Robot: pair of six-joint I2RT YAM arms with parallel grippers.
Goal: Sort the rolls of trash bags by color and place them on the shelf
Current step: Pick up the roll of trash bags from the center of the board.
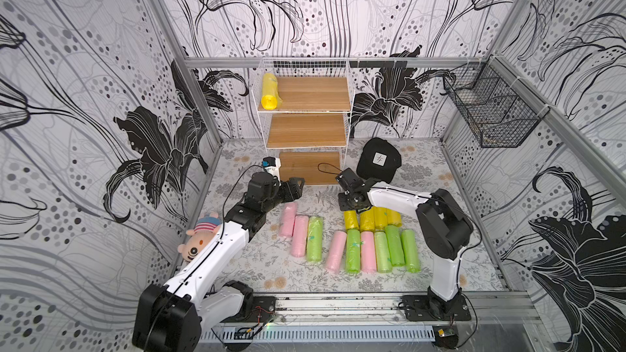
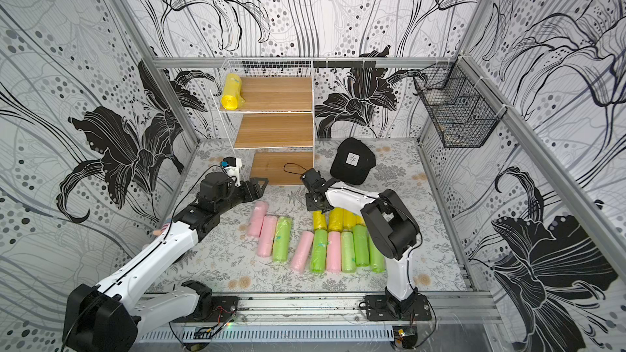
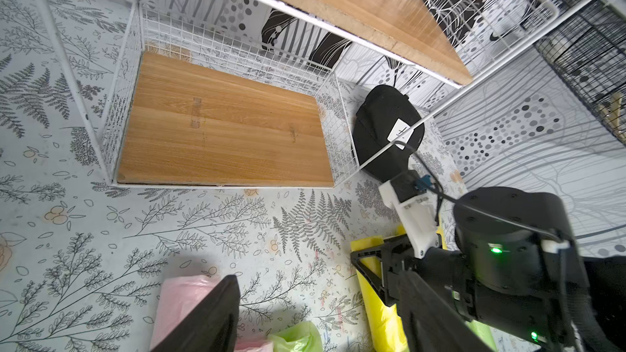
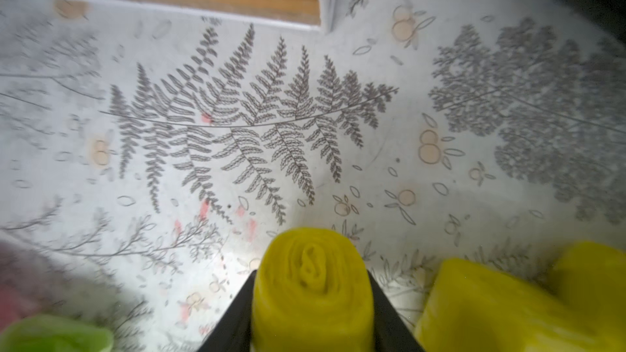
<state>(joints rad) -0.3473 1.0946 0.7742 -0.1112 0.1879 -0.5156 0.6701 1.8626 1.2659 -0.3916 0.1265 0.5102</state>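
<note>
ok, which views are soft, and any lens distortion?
Right wrist: soft at the edges and on the close yellow roll; fern print mid-frame sharpest. Left wrist: sharp, wide-angle stretch on the shelf. Both top views: sharp, walls splay outward.

Robot lab booth, aluminium frame [image 1: 223,62], lily-print wall panels [image 1: 84,96], arms [image 1: 216,252] bolted to a rail [image 1: 338,303]

Both top views: high from front, facing shelf [image 1: 315,94], whole tabletop [image 1: 257,265] shared. Wrist views: close, low; both catch bottom board [image 3: 220,137].
</note>
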